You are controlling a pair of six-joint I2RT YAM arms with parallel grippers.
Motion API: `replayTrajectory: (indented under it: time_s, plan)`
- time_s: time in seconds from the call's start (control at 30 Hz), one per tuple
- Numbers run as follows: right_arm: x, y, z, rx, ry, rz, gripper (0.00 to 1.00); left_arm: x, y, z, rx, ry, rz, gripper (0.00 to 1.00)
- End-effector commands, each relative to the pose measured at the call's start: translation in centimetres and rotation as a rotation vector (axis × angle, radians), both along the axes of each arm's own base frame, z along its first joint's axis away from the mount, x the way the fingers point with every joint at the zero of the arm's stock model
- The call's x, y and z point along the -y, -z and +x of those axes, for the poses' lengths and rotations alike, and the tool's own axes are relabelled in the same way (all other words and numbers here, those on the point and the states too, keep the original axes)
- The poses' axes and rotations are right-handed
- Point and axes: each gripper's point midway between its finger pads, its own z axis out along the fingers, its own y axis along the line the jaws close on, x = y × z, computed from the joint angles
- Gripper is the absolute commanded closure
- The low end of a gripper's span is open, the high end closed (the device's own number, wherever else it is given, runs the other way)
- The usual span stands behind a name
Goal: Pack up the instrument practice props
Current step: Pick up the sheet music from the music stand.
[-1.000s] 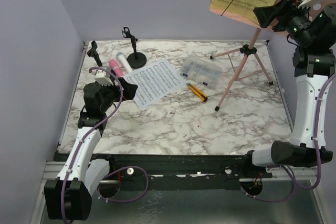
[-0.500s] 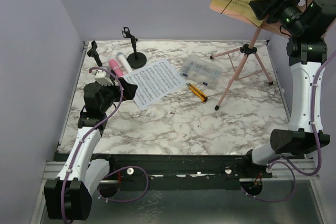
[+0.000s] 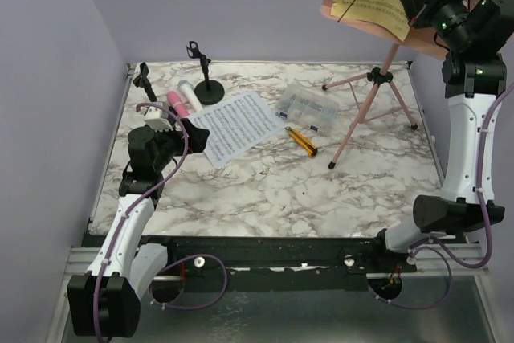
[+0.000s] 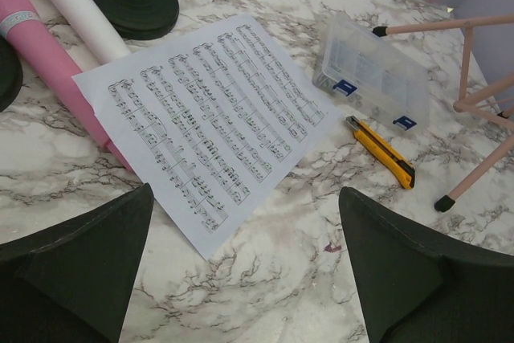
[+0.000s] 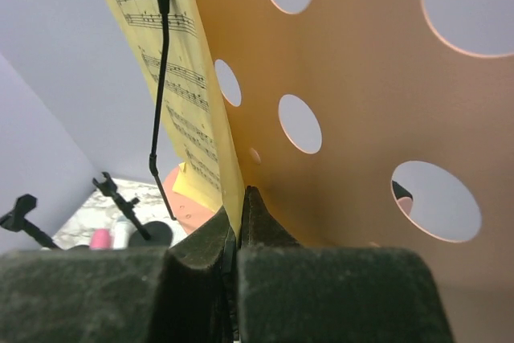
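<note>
While the right gripper [image 5: 238, 202] pinches the right edge of the yellow sheet-music page [image 5: 189, 110] on the pink perforated music rack [image 5: 361, 78] at the table's [image 3: 321, 198] two o'clock, the left gripper [image 4: 245, 198] hangs spread beside the white sheet-music page [image 4: 209, 118] at ten o'clock.

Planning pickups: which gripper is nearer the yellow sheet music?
Right. The right gripper pinches the yellow sheet music on the rack; the left gripper hovers far below.

My left arm [image 3: 128, 222] lies low at the lower left. Its left gripper [image 4: 245, 192] hangs well above the surface [image 3: 321, 190], fingers [image 4: 80, 271] spread wide. My right arm [image 3: 466, 142] stands tall at the upper right, its right gripper [image 5: 238, 208] pinched closed on the yellow page [image 5: 193, 118].
</note>
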Motion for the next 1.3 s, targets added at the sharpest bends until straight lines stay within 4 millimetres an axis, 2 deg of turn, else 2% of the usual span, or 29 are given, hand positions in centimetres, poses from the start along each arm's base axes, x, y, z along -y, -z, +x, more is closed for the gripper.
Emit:
replayTrajectory:
  time_s: [0.0, 0.17, 0.33, 0.57, 0.73, 0.83, 0.9, 1.0, 1.17, 1.27]
  plan:
    - [1.0, -1.3, -2.4, 0.043, 0.071, -0.105, 1.0, -0.1, -0.1, 0.0, 0.005, -0.004, 0.017, 0.01]
    - [2.2, -3.2, -4.2, 0.101, 0.148, -0.187, 1.0, -0.1, -0.2, -0.1, 0.006, -0.003, 0.013, 0.01]
    - [3.9, -7.8, -6.6, 0.222, 0.274, -0.241, 1.0, -0.1, -0.2, -0.1, 0.008, -0.004, 0.014, 0.01]
    - [6.2, -13.1, -9.4, 0.367, 0.436, -0.277, 1.0, -0.2, -0.2, -0.1, 0.008, -0.007, 0.016, 0.01]
    - [6.4, -16.6, -12.6, 0.463, 0.479, -0.273, 1.0, -0.2, -0.1, -0.1, 0.003, -0.008, 0.016, 0.01]
    - [6.2, -17.5, -14.4, 0.488, 0.481, -0.27, 1.0, -0.2, -0.1, 0.0, 0.002, -0.007, 0.016, 0.01]
    - [5.6, -17.3, -15.0, 0.481, 0.449, -0.272, 1.0, 0.0, 0.1, -0.1, -0.004, 0.001, 0.01, 0.01]
    - [3.1, -15.1, -14.5, 0.421, 0.295, -0.291, 1.0, 0.5, 0.0, -0.1, -0.005, 0.026, -0.004, 0.01]
    - [-3.6, -9.0, -14.7, 0.287, -0.139, -0.355, 1.0, 1.6, -0.6, -0.5, 0.023, 0.091, -0.031, 0.01]
    - [-7.3, -5.1, -16.7, 0.232, -0.438, -0.392, 1.0, 3.0, -1.5, -1.3, 0.073, 0.185, -0.049, 0.02]
